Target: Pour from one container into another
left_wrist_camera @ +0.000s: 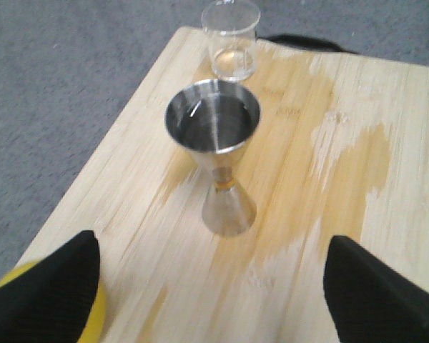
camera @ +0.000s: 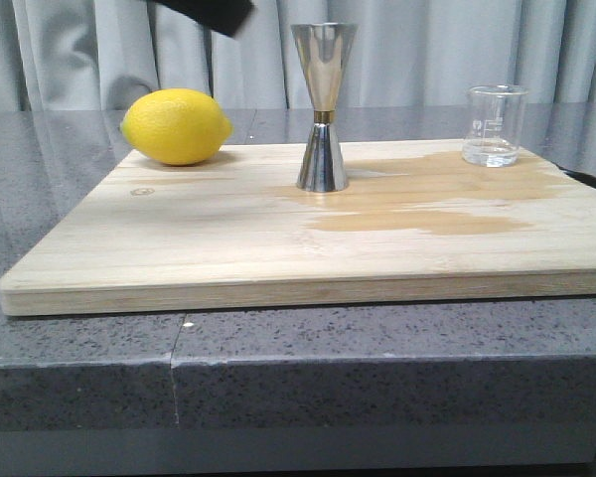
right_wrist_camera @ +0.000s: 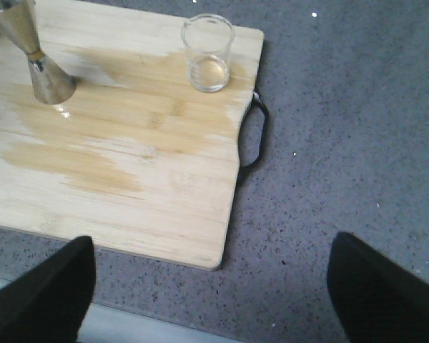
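The steel jigger (camera: 323,107) stands upright in the middle of the wooden board (camera: 228,248), gold band at its waist. From above its cup (left_wrist_camera: 213,118) looks dark inside. The clear glass beaker (camera: 495,124) stands at the board's back right corner with a little clear liquid at its bottom; it also shows as the beaker (right_wrist_camera: 209,52) near the board's corner. My left gripper (left_wrist_camera: 211,286) hangs open above the board, short of the jigger, nothing between its fingers. My right gripper (right_wrist_camera: 211,282) is open over the counter beside the board's near right corner, away from the beaker.
A yellow lemon (camera: 176,126) lies at the board's back left; its edge (left_wrist_camera: 93,318) shows by my left finger. Wet patches (camera: 427,199) darken the board around and right of the jigger. The board's black handle (right_wrist_camera: 254,136) sticks out on the right. Grey stone counter (right_wrist_camera: 343,143) surrounds it.
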